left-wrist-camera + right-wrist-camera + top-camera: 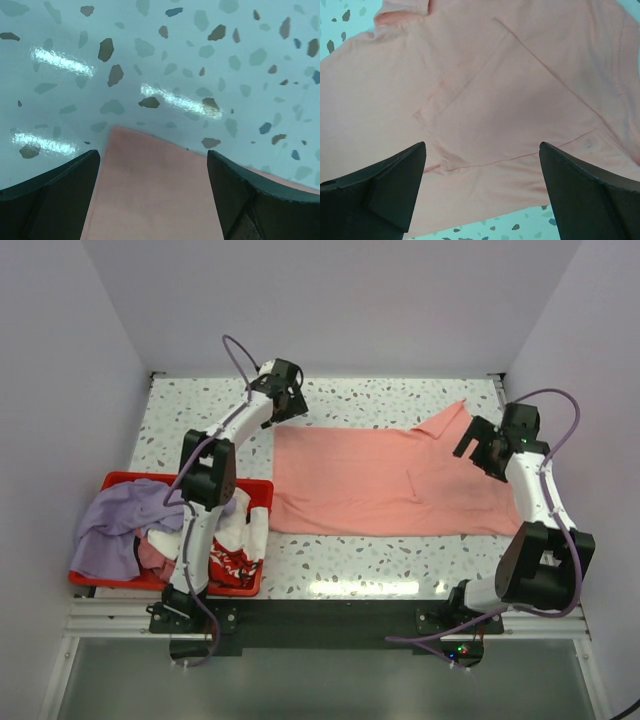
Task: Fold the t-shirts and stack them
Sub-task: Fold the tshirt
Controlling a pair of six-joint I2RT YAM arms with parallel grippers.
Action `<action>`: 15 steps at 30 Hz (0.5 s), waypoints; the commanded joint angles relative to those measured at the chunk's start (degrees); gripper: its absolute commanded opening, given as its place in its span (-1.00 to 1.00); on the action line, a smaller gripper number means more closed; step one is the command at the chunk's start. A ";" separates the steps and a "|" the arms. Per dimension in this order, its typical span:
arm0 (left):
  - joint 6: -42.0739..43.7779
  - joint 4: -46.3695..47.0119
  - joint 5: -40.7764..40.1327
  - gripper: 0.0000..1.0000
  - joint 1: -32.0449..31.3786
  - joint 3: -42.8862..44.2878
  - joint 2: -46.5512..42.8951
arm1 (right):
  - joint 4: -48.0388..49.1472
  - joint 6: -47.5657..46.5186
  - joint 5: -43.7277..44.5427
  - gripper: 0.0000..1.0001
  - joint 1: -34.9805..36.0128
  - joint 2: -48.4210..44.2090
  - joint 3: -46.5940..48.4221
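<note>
1. Nearest, at the desk's (390, 400) left front edge, a red plastic crate (256, 488) holds the lavender-purple t-shirt (115, 525), bunched and spilling over the rim. The white t-shirt with red print (238, 545) lies crumpled in the crate too. Both are unfolded.
2. Mid-desk, the salmon-pink t-shirt (370, 485) lies spread nearly flat, just right of the crate. One sleeve points toward the far right corner, and a flap lies doubled over the body.
3. It looks light and limp, with no stiffness. It should sag from any single hold and may slide on the glossy desk. Pinching an edge or corner at two well-separated points would likely keep it taut.
4. The right hand (478, 452) hovers above the shirt's right part, over the doubled flap. Its fingers are spread wide and hold nothing.
5. Farthest, the left hand (290, 405) hangs over the shirt's far left corner, which shows between its wide-spread fingers (60, 190). It is empty. That corner looks like a sensible place to pinch, though the cloth lies thin on the desk.
</note>
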 commanded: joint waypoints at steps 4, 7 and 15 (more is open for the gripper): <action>3.03 -0.73 1.43 0.65 2.53 3.93 4.58 | 3.22 -0.28 -2.48 0.98 0.03 -0.94 -0.99; 3.30 0.32 1.08 0.42 2.62 3.93 6.07 | 3.40 -0.28 -3.01 0.98 0.03 -0.51 -1.08; 1.80 0.85 2.66 -0.01 3.50 2.27 7.05 | 3.48 -0.28 -3.01 0.98 0.03 -0.50 -1.43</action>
